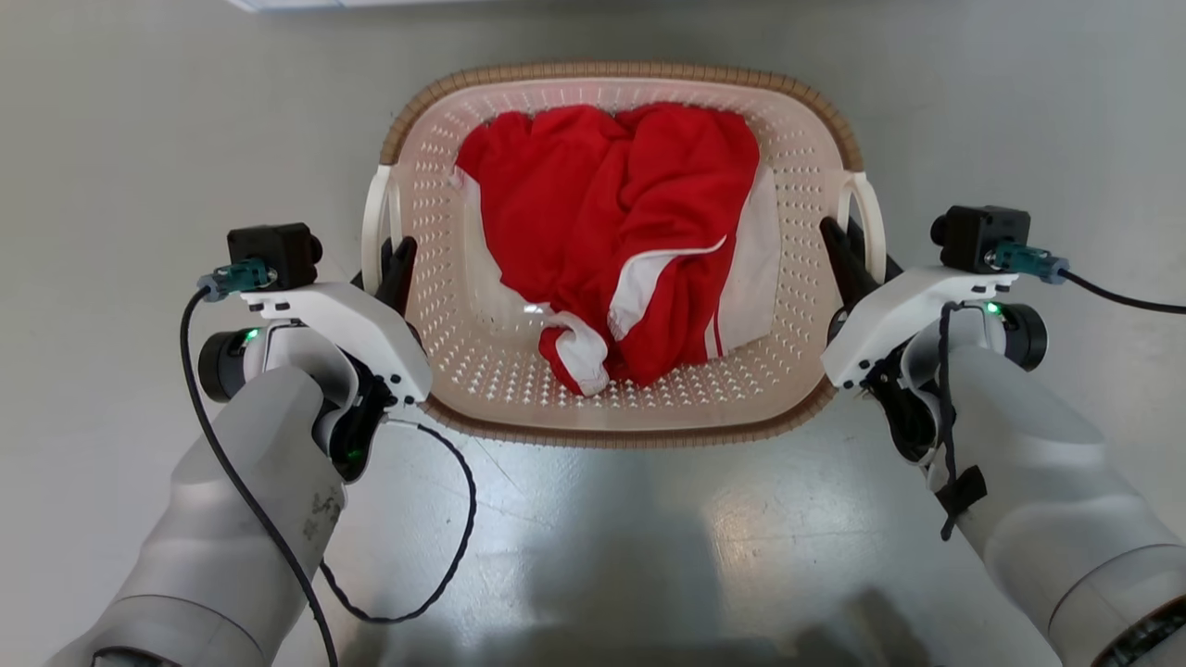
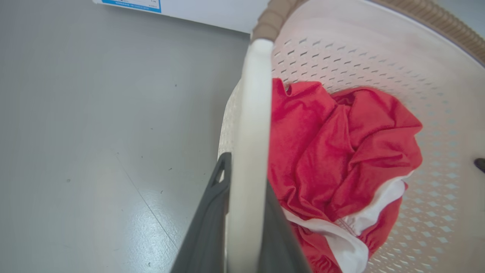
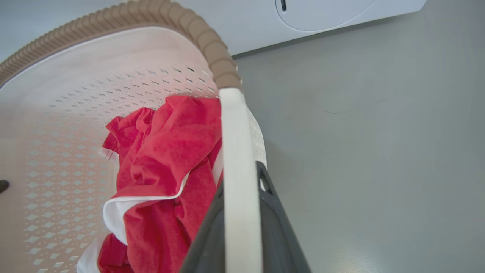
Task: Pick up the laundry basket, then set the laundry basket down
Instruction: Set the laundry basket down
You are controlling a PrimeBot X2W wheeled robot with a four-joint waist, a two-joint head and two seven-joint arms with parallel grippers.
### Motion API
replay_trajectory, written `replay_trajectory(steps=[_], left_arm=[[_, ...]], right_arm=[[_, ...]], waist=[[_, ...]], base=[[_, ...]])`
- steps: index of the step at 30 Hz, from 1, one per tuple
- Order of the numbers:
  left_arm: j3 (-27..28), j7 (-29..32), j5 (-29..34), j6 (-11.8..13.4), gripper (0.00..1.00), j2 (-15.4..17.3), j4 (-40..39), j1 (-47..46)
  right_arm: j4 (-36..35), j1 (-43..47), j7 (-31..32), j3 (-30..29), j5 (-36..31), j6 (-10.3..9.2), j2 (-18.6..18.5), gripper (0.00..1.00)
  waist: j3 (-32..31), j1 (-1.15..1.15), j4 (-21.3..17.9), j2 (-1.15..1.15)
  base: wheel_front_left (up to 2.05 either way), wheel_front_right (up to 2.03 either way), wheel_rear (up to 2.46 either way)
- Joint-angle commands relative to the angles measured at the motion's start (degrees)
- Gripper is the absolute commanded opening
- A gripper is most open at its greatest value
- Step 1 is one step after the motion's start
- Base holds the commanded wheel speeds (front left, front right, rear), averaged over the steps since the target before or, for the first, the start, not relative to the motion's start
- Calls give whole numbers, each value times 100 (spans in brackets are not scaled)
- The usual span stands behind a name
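The laundry basket point(image 1: 611, 72), cream and perforated with a brown woven-look rim, sits centred in the head view with a red and white garment point(image 1: 621, 232) inside. My left gripper point(image 1: 394, 264) is shut on the white left handle point(image 1: 373, 222). My right gripper point(image 1: 848, 250) is shut on the white right handle point(image 1: 871, 218). In the left wrist view the handle point(image 2: 252, 132) runs between the dark fingers point(image 2: 212, 212), and the right wrist view shows its handle point(image 3: 235, 151) pinched the same way by its fingers point(image 3: 276, 227). I cannot tell whether the basket is off the floor.
Grey glossy floor point(image 1: 1019, 111) surrounds the basket on all sides. A white appliance point(image 3: 322, 15) stands just beyond the basket's far rim, its base also in the left wrist view point(image 2: 189, 9). A black cable point(image 1: 445, 556) loops beside my left forearm.
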Motion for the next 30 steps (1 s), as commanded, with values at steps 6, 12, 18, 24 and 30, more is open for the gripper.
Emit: replay_trajectory(steps=[6, 12, 18, 24, 30], left_arm=[[654, -85, 449, -33, 0, 189, -180, 108], [1026, -85, 818, -33, 0, 104, -268, 168], [1270, -85, 1075, -33, 0, 2, -316, 114], [1419, -85, 1234, -33, 0, -71, -361, 106], [1510, -85, 1328, -33, 0, -126, -376, 114]], right_arm=[[-117, 360, -79, -470, -448, 37, 30, 0], [-195, 456, -79, -896, -829, 37, 93, 0], [-187, 431, -79, -1175, -1094, 37, 102, 0], [-196, 398, -80, -1369, -1285, 37, 122, 0], [-201, 387, -80, -1534, -1452, 37, 133, 13]], waist=[[213, 0, -9, 0], [362, 0, -14, 0], [547, 0, 15, 0], [644, 0, 32, 0], [681, 0, 62, 0]], base=[[0, 0, 0], [0, 0, 0], [0, 0, 0], [0, 0, 0], [0, 0, 0]])
